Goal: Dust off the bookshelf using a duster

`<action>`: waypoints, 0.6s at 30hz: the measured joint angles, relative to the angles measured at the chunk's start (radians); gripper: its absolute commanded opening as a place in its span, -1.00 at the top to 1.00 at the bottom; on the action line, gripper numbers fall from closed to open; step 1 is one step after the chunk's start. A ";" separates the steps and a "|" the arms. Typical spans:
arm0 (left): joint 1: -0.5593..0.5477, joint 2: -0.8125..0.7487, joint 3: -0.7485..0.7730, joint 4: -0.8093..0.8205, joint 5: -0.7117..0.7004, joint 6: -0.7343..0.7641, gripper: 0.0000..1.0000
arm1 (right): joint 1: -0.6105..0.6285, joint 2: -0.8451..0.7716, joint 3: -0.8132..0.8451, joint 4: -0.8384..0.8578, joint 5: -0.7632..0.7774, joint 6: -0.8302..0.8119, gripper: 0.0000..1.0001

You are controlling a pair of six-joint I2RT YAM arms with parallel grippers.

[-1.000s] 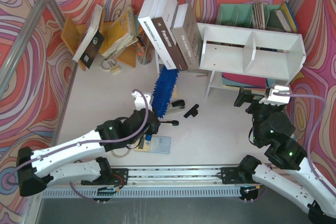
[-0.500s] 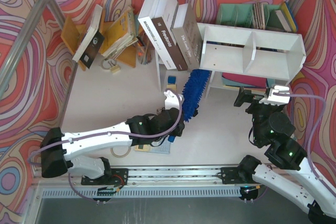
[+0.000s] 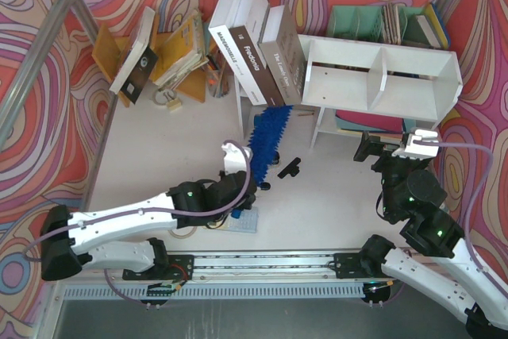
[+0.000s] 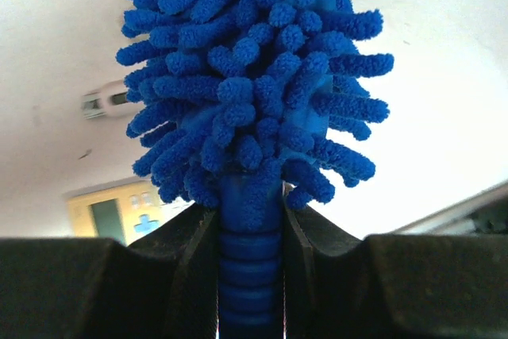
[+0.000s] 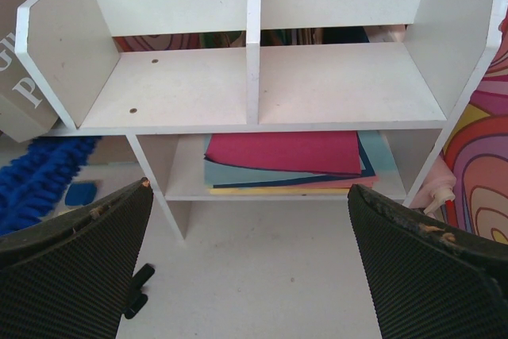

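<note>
Duster (image 4: 254, 77) is clamped by its ribbed handle in my left fingers (image 4: 178, 275), fluffy head just left of the bookshelf (image 3: 381, 77). Looks light and floppy, so the stiff handle's the place to hold; right fingers (image 5: 71, 275) spread, empty.

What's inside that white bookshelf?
In the bookshelf, the two upper cubbies hold nothing. On the lower tier lies a flat stack of coloured sheets, red on top, with blue and yellow edges showing. How many lie beneath the red one is hidden.
</note>
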 measured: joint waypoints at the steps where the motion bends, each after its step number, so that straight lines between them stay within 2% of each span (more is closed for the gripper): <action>1: 0.010 -0.018 -0.013 -0.013 -0.015 -0.011 1.00 | 0.000 0.000 0.000 0.000 0.000 0.000 -0.97; 8: 0.071 -0.096 -0.046 -0.126 -0.112 -0.092 1.00 | 0.000 0.003 0.000 0.000 0.000 0.000 -0.97; 18: 0.155 -0.099 -0.159 -0.058 0.018 -0.103 1.00 | 0.000 0.004 0.000 0.000 0.000 0.000 -0.97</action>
